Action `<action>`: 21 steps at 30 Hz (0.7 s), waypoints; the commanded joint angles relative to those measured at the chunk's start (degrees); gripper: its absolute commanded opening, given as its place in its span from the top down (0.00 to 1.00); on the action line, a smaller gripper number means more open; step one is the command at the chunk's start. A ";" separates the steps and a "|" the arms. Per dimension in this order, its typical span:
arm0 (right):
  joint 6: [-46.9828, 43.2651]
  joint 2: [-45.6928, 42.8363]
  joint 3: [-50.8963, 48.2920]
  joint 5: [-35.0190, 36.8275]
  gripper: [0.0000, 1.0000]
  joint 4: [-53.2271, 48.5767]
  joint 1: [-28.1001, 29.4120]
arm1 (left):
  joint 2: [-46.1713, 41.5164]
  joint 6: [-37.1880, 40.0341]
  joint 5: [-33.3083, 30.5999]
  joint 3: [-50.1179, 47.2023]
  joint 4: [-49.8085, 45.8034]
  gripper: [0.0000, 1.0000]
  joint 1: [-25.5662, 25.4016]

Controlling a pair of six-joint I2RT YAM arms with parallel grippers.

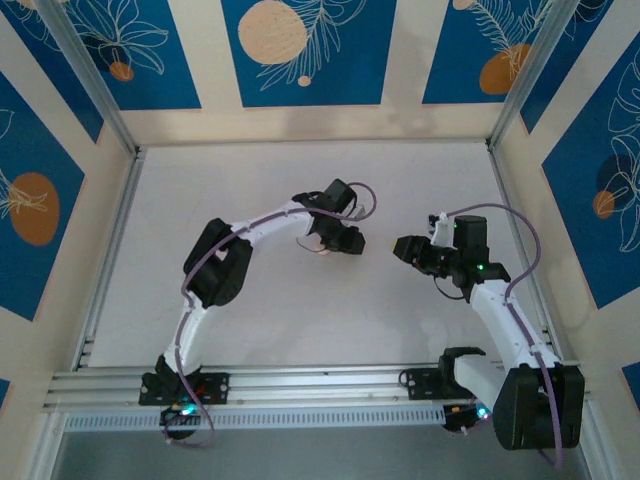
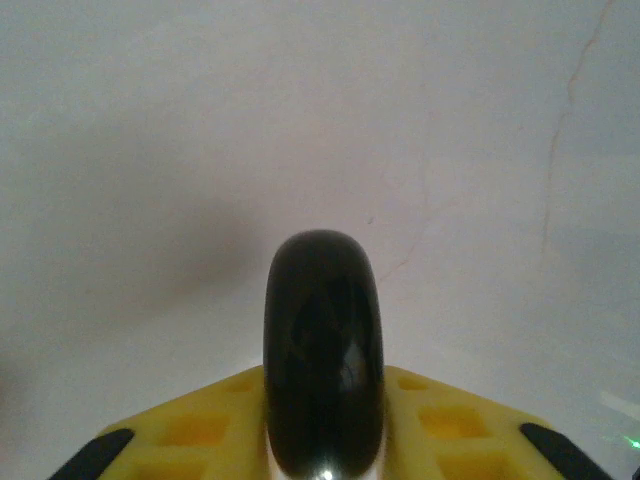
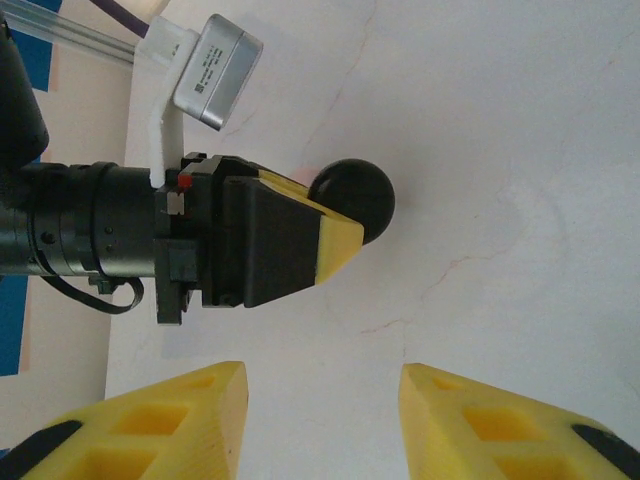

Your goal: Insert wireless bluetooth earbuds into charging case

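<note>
Charging case (image 2: 323,350), a glossy black disc seen edge-on from the left wrist, is clamped between the yellow fingers (image 2: 440,420) of the left gripper (image 3: 335,215) over the white table (image 1: 250,330), near its middle. No seam or opening shows, so what it holds cannot be told. A silver camera housing (image 3: 216,72) on that wrist bears a label too small to read. The right gripper (image 3: 320,420) faces the case from nearby, its jaws partly open with nothing between them.
</note>
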 commanded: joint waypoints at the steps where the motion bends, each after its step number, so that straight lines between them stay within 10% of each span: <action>1: -0.96 -0.67 0.14 0.02 0.56 -1.75 -0.36 | 1.08 1.64 -1.37 1.93 -6.19 0.67 1.16; 19: -8.24 0.77 3.97 9.31 0.38 -1.69 -0.62 | -19.99 9.77 -18.59 -7.94 -7.07 0.30 9.10; 20: -8.96 1.12 4.06 10.57 0.33 -1.00 -0.69 | -22.68 9.97 -20.43 -10.63 -5.75 0.25 9.98; 21: -9.87 1.55 4.01 11.85 0.00 0.20 -0.71 | -25.71 10.29 -22.37 -13.75 -4.07 0.18 11.07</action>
